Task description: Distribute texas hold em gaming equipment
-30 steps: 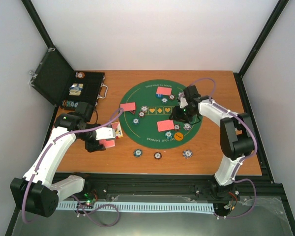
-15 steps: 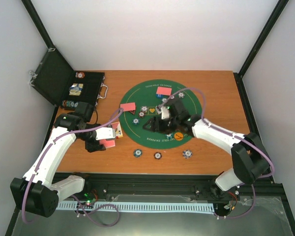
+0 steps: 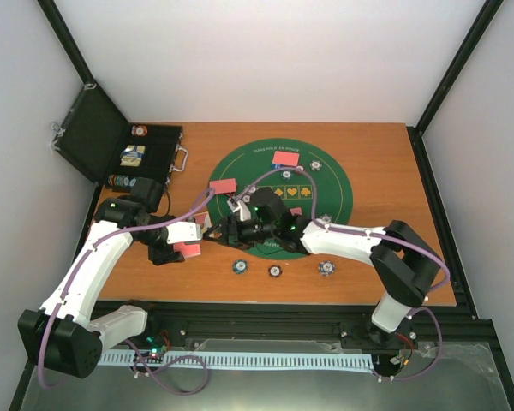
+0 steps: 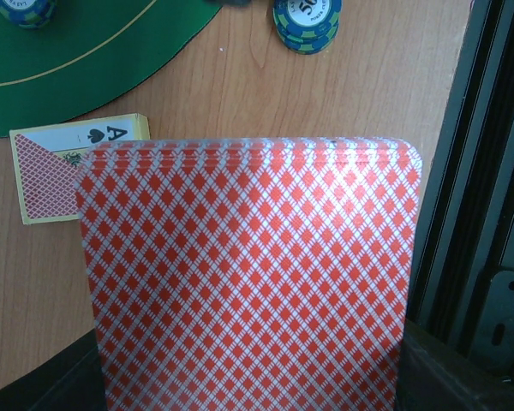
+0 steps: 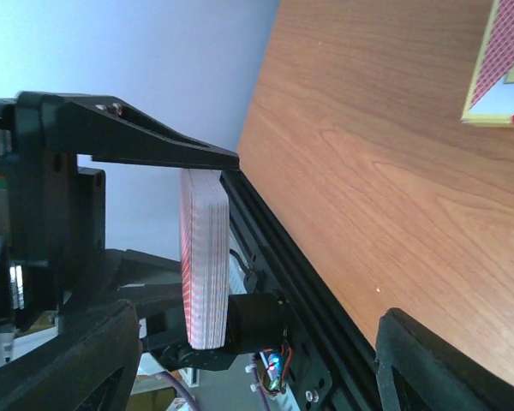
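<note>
My left gripper (image 3: 182,247) is shut on a deck of red-backed playing cards (image 4: 248,274) and holds it above the wood left of the mat. The deck fills the left wrist view and hides the jaws. My right gripper (image 3: 228,230) reaches left across the mat; it is open and empty, with its fingers (image 5: 77,360) wide apart. It faces the deck's edge (image 5: 204,257) without touching it. Three red-backed cards (image 3: 224,186) (image 3: 285,157) lie on the mat. Three chip stacks (image 3: 240,266) (image 3: 275,271) (image 3: 326,268) sit on the wood in front of the mat.
The green felt mat (image 3: 325,184) covers the table's middle. A card box (image 4: 68,163) lies on the wood by the mat's left edge, also showing in the right wrist view (image 5: 501,60). The open black case (image 3: 150,150) stands at the back left. The black front rail (image 4: 471,171) is close by.
My right arm has swung from the right side of the mat leftwards across it, up to my left gripper. The left arm and its deck have stayed still.
</note>
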Tool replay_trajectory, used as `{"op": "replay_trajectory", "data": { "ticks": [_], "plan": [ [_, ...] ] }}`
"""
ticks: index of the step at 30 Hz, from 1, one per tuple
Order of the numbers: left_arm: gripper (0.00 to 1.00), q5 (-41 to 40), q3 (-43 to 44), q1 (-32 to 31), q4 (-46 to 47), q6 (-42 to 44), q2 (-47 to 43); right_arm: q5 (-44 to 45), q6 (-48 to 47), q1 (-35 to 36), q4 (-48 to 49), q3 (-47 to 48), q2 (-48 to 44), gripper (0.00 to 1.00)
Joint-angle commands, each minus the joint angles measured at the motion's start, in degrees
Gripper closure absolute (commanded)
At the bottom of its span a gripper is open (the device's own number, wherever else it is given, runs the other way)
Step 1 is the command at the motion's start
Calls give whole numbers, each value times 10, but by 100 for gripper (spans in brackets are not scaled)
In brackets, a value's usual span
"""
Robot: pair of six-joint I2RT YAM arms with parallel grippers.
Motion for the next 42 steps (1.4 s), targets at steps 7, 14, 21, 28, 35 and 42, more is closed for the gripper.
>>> {"op": "replay_trajectory", "data": {
  "ticks": [7,14,21,28,35,42],
  "plan": [
    [99,13,22,-1,-3,6,-4,-19,53,40,96,46,65,26],
    [99,13,20,-1,-2,6,-4,-29,69,53,117,72,104,26],
    [99,11,21,-1,-3,6,-5,-35,89,62,147,95,140,27],
    [99,10,23,-1,-4,6,-5,-44,124,65,198,105,176,29],
    [99,11,24,-1,-4,6,-7,-38,139,65,235,80,178,30],
    [99,13,28,-1,-7,5,-10,-38,128,61,214,74,192,33]
  ]
}}
